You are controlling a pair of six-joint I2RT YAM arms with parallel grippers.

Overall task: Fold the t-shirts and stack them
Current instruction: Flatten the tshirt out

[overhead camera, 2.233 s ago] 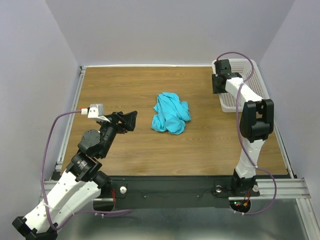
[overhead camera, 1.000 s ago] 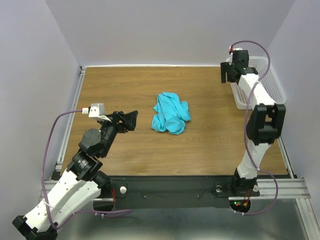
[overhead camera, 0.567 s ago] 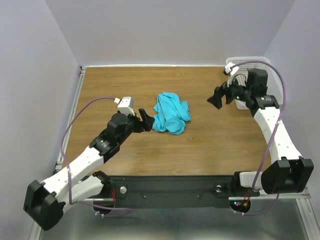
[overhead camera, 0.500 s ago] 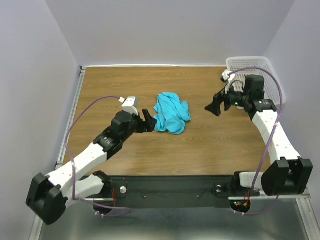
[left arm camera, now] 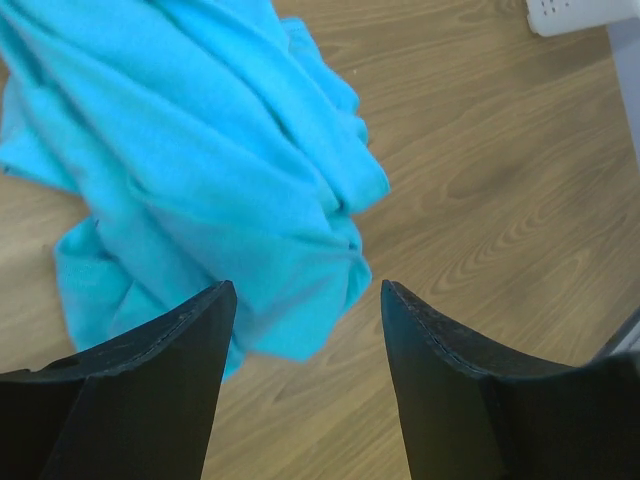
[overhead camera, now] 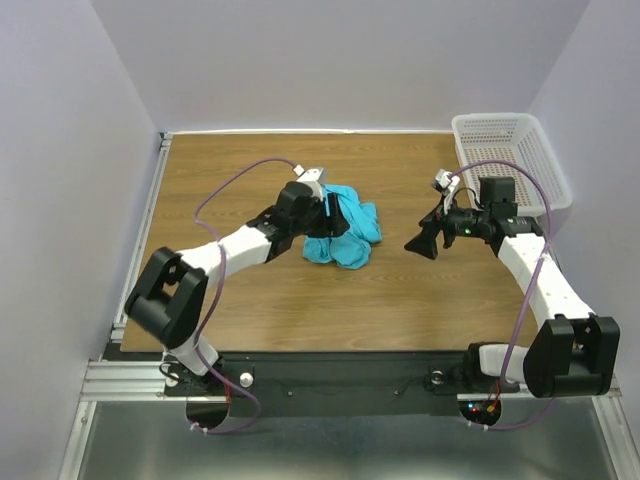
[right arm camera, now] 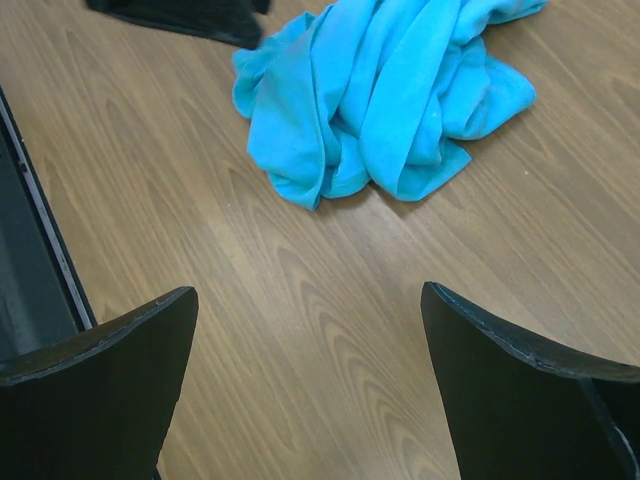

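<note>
The right end effector (overhead camera: 420, 243) hangs wide open, well apart from the crumpled t-shirt (overhead camera: 350, 236) at the middle of the desk (overhead camera: 250, 300). The left end effector (left arm camera: 303, 295), also open, is directly over its left edge, so nearer.

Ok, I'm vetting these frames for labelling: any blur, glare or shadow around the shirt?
Top external: even light, sharp, no glare, faint shadow under the t-shirt. Left wrist: cloth slightly soft close up, left gripper a dark silhouette. Right wrist: folds and table grain crisp, right gripper equally dark.
</note>
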